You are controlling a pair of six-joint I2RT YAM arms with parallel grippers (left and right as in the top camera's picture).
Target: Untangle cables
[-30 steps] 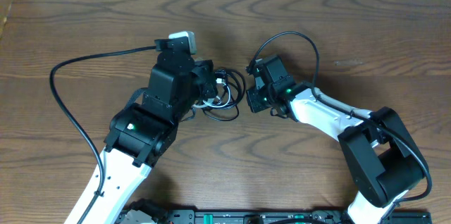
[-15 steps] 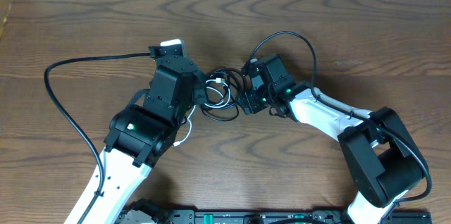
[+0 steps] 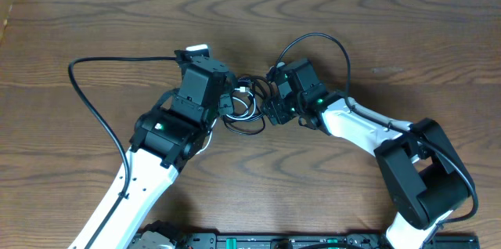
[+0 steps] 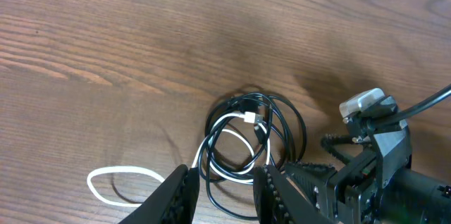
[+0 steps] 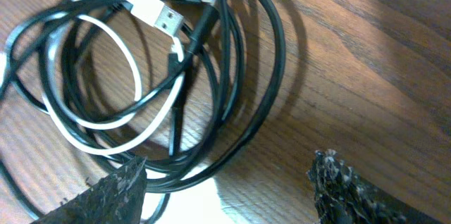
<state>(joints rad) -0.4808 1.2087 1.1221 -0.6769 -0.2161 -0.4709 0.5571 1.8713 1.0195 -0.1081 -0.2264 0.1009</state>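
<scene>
- Nearest near edge: white tail (image 4: pixel 120 179) of cables (image 3: pixel 247 108) loops out toward left arm. Risk: arm drags it, tangle shifts.
- Left gripper (image 4: pixel 224 185): fingers parted, held well above table, nothing clamped. Risk: closing once lowered pinches both colours, and pull tightens knot.
- Right gripper (image 5: pixel 229 164): spread wide, empty, just beside black loops (image 5: pixel 271 62). Risk: grabs several loops, whole coil slides.
- Tangle at table (image 3: pixel 94 14) centre, well apart from edges.
- Farthest: white plug (image 5: pixel 158 14) threaded among loops. Risk: snags.
</scene>
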